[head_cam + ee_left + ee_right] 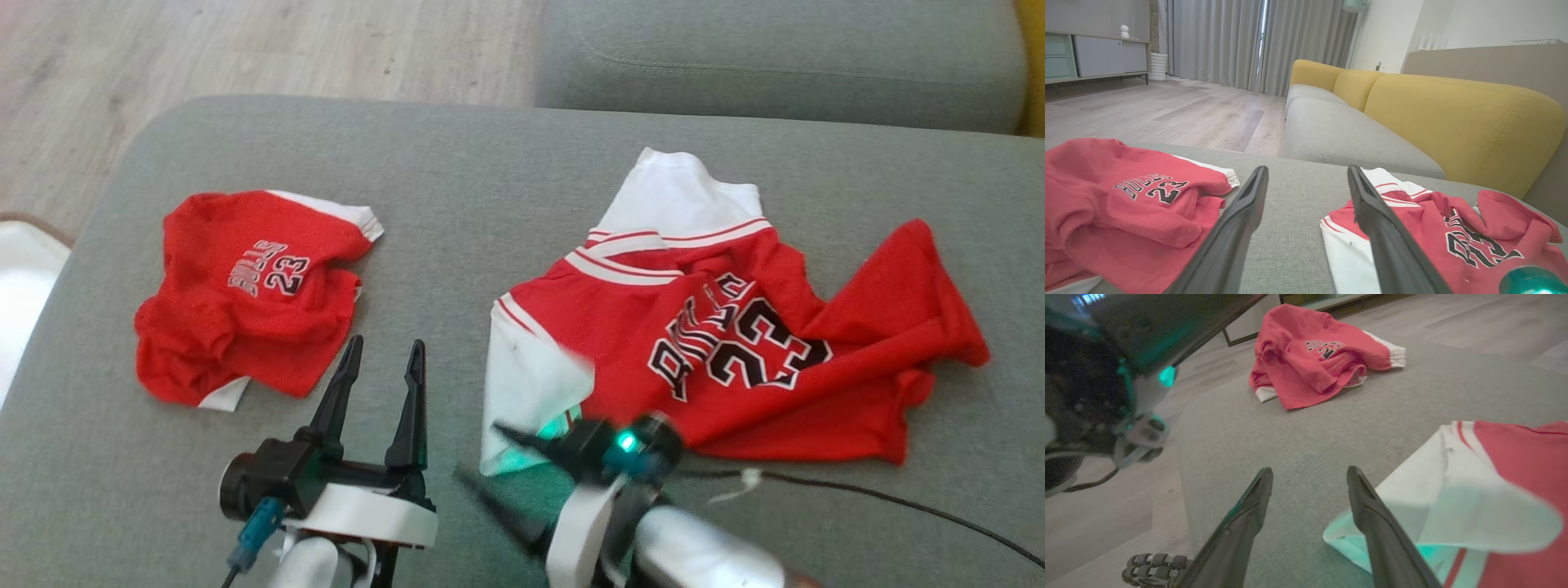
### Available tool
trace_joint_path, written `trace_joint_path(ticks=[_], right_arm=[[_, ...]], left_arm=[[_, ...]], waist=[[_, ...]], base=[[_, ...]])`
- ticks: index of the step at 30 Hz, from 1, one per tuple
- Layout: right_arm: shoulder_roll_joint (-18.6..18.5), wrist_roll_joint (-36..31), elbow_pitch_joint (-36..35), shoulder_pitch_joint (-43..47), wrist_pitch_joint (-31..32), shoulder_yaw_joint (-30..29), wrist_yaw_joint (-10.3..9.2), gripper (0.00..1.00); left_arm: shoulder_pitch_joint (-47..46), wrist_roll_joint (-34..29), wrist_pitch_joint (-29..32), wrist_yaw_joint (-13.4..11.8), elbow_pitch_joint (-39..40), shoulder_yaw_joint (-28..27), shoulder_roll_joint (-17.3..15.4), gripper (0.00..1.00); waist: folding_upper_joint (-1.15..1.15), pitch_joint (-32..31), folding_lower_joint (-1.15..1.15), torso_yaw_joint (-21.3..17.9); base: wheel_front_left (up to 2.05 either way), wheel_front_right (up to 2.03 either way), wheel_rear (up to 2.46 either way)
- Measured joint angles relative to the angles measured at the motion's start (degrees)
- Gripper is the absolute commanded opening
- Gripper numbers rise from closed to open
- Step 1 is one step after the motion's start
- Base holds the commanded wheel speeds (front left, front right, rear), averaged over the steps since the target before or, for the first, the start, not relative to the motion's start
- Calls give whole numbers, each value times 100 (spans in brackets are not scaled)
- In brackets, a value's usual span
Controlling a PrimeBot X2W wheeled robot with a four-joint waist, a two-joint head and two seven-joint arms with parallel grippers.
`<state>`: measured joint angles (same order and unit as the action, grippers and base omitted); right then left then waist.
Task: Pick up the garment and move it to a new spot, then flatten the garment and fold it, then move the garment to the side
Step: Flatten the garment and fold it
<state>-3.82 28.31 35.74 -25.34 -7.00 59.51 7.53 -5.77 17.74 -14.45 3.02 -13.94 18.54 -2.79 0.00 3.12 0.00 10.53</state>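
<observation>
Now, far left: crumpled red "Bulls 23" fabric shorts [245, 294] lie bunched on the grey upholstered sofa seat [490, 163], well apart from the work.
Left gripper [384, 351]: fingers spread wide, holding nothing, hovering between the two garments, likely on standby.
Right gripper [1309, 473]: fingers parted, nothing between them, low beside the white sleeve [1437, 486].
Garment: red-and-white "Bulls 23" jersey [735, 343], rumpled at the seat's right, hem bunched; flattening seems next.

Two red garments, one jersey [735, 343] and one smaller piece [237, 302], on one grey cushion [457, 204].
</observation>
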Motion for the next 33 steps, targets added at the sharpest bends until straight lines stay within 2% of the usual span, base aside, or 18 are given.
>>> trace_joint_path(ticks=[5, 8, 11, 15, 16, 17, 19, 22, 26, 29, 33], right_arm=[[-29, 177, 53, -51, 8, 790, 0, 100], [-98, 350, 133, -166, -213, 738, 0, 100], [-211, 444, 202, -230, -441, 360, 0, 100], [-332, 407, 330, -210, -647, -705, 0, 100], [-332, 407, 330, -210, -647, -705, 0, 100], [-370, 333, 335, -202, -681, -1049, 0, 100], [-432, 112, 322, -130, -722, -1897, 0, 100], [-435, -441, -92, 294, -724, -3343, 0, 100], [-220, -1326, -650, 1259, -737, -4968, 0, 100], [-13, -1678, -916, 1909, -736, -5493, 0, 100], [108, -1701, -1250, 2100, -736, -5656, 0, 100]], left_arm=[[18, -7, 0, 0, 1, -12, 1, 100], [20, -7, 0, -1, 4, -31, 0, 100], [33, -7, 0, -7, 31, -60, 1, 100], [42, -7, 0, -8, 98, -175, 0, 100], [42, -7, 0, -8, 98, -175, 0, 100], [43, -7, 0, -9, 116, -183, 0, 100], [44, -7, 0, -8, 138, -186, 1, 100], [50, -7, 0, -8, 148, -188, 1, 100], [55, -7, 0, -5, 152, -188, 1, 100], [64, -7, 0, 2, 143, -188, 1, 100], [65, -78, 0, 53, 65, -189, 0, 100]], waist=[[0, -47, 0, -173], [0, -81, 0, -292], [0, -109, 0, -432], [0, -119, 0, -648], [0, -119, 0, -648], [0, -116, 0, -700], [0, -103, 0, -794], [0, -80, 0, -915], [0, -54, 0, -1014], [0, -33, 0, -1065], [0, 73, 0, -1100]], base=[[0, 0, 0], [0, 0, 0], [0, 0, 0], [0, 0, 0], [0, 0, 0], [0, 0, 0], [0, 0, 0], [0, 0, 0], [0, 0, 0], [0, 0, 0], [0, 0, 0]])
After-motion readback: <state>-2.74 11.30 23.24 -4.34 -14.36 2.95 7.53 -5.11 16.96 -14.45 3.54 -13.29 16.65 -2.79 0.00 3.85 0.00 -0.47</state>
